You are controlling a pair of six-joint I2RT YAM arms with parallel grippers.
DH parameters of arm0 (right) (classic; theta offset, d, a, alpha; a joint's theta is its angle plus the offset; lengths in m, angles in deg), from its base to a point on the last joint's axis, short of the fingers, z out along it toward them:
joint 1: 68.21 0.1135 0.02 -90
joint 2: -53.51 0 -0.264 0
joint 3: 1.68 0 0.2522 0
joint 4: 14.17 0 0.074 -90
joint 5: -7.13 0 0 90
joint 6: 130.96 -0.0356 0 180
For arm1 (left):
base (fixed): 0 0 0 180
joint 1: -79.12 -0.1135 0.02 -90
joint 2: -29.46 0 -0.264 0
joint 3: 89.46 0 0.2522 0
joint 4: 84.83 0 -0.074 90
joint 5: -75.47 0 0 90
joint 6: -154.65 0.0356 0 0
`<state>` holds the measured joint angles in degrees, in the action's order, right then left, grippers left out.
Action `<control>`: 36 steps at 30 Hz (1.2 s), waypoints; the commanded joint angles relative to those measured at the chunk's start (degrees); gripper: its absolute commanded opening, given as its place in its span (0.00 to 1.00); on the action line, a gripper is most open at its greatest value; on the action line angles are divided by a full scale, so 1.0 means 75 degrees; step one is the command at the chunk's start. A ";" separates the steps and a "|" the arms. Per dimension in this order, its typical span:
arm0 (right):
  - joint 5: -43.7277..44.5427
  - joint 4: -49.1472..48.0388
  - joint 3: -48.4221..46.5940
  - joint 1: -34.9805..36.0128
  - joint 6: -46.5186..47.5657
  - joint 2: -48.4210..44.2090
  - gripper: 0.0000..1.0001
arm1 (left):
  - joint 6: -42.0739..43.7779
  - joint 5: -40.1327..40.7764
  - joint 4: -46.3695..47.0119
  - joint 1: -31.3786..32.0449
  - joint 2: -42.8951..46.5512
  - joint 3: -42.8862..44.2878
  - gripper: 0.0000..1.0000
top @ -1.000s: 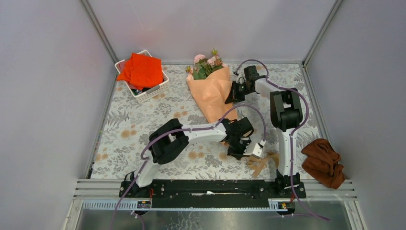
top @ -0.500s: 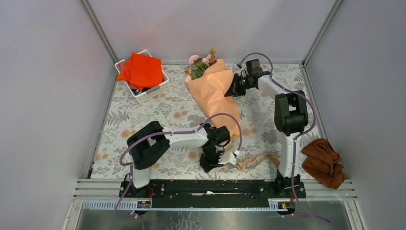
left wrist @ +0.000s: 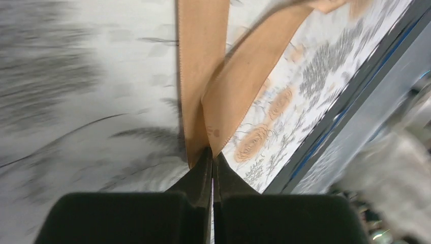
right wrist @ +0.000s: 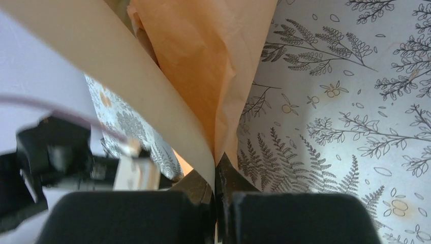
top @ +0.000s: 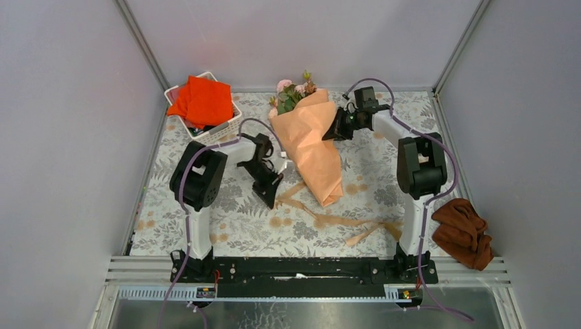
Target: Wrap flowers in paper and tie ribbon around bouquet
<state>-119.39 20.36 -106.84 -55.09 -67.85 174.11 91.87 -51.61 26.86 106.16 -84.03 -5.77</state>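
Left end effector [top: 269,201]: closed on the ribbon [top: 333,221]. In the left wrist view the fingers [left wrist: 201,170] met tip to tip, and two tan bands of ribbon [left wrist: 202,76] left the pinch side by side, so the strip was folded or doubled at the grip. From there the ribbon ran loose over the worktop [top: 205,205] towards the near right, passing close to the cone tip, and ended near the right arm's base.

Right end effector [top: 331,132]: closed on the paper [top: 312,147] at the right side of the cone, near its wide end. The right wrist view showed the fingertips [right wrist: 228,178] clamped on a paper edge [right wrist: 203,61], peach face to the right and the paler face curling off to the left.

Bouquet [top: 322,175]: lay at the far middle of the worktop, narrow tip pointing to the near edge and slightly right. Flowers [top: 291,96] stuck out of the wide end at the far edge, pink heads and green leaves visible.

Far left corner: white basket [top: 226,128] holding a red cloth [top: 202,99]. Near right corner: brown cloth [top: 462,233], crumpled, well apart from the bouquet.
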 commanded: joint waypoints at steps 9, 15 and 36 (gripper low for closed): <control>-0.0496 -0.0402 0.1093 0.0360 -0.0637 -0.1713 0.00 | -0.4652 0.0221 0.4096 -0.1624 -0.1250 0.1357 0.00; 0.0060 -0.1487 0.2526 0.1052 -0.1332 -0.2441 0.00 | -0.5742 0.1052 0.5220 -0.1923 -0.1207 0.1521 0.00; 0.1322 -0.2258 0.4209 0.1859 -0.1085 -0.1841 0.03 | -0.3356 -0.0742 0.3185 -0.1173 0.2357 0.1015 0.00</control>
<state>-111.23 3.08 -73.66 -41.73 -77.95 159.84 58.17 -51.52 56.39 88.02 -66.37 2.32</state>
